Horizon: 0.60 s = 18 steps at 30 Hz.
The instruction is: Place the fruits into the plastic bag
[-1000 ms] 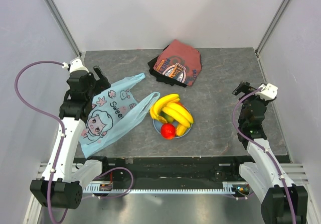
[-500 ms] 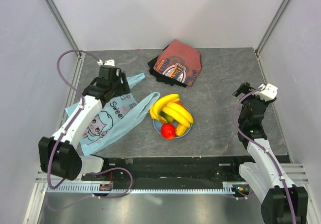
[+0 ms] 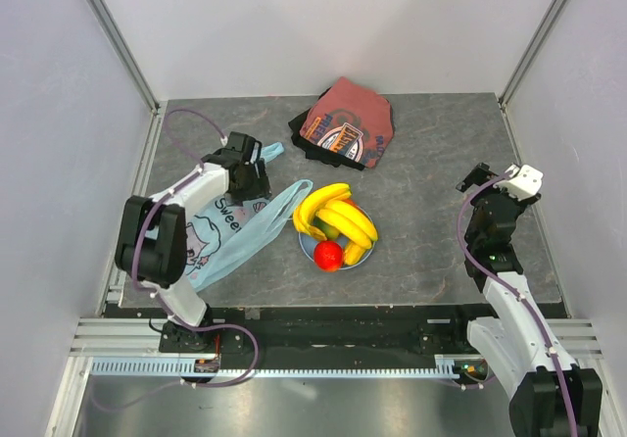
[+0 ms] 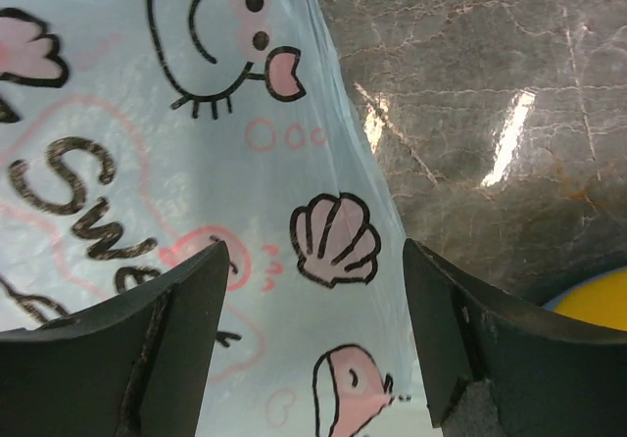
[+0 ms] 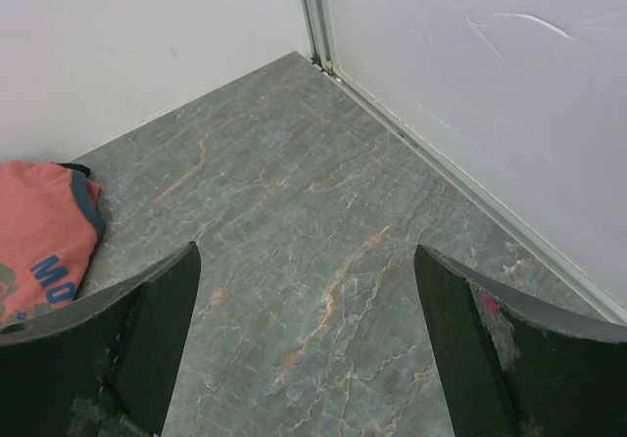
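The light-blue plastic bag (image 3: pixel 227 231) lies flat on the table at the left, its two handles toward the middle. It fills the left wrist view (image 4: pixel 196 163), showing pink shells and "Swe" lettering. My left gripper (image 3: pixel 253 174) hovers open just above the bag's upper part, between the handles; its fingers (image 4: pixel 167 349) straddle the print and hold nothing. The yellow bananas (image 3: pixel 335 212) lie on a light-blue plate (image 3: pixel 364 254) with a red round fruit (image 3: pixel 328 255), a green one and a yellow one partly hidden. My right gripper (image 3: pixel 480 180) is open and empty at the right.
A folded dark-red printed cloth (image 3: pixel 343 123) lies at the back middle; its edge shows in the right wrist view (image 5: pixel 39 241). White walls enclose the table on three sides, with a corner post (image 5: pixel 315 16) near the right gripper.
My left arm has swung right from the table's left edge and lowered over the bag's upper part. The right arm has barely moved. The fruits and bag lie as before.
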Motion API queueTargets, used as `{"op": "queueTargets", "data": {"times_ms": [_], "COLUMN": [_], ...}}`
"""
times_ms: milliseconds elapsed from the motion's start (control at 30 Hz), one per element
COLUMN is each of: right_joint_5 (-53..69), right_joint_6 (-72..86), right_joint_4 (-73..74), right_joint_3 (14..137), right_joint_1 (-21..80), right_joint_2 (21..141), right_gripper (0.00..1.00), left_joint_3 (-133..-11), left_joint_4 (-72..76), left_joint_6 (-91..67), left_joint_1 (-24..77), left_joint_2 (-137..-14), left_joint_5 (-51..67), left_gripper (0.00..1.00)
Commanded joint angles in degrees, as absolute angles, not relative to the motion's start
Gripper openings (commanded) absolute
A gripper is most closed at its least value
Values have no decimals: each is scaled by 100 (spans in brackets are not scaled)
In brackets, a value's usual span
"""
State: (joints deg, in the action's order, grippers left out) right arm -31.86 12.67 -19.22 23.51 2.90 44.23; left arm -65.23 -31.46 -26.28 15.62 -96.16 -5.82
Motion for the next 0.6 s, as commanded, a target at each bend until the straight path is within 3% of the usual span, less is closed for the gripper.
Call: {"op": "queueTargets", "data": {"times_ms": [0,567], "right_joint_5": [-3278,-3059], "right_joint_6": [1354,1485], "right_joint_4": [-1855,-1564], "right_joint_3": [2663,2768], "right_joint_1": [334,316], "right_joint_2": [4333,4456], "right_gripper": [98,98], "left_joint_3": [-7057,-7348], "left_joint_4": [-2962,-2988], "left_joint_6": [-2936,-2812], "left_joint_1": [1600,1600], "left_joint_2": [-10035,-10977], "left_joint_5": [-430,-686], "left_gripper": [79,59]}}
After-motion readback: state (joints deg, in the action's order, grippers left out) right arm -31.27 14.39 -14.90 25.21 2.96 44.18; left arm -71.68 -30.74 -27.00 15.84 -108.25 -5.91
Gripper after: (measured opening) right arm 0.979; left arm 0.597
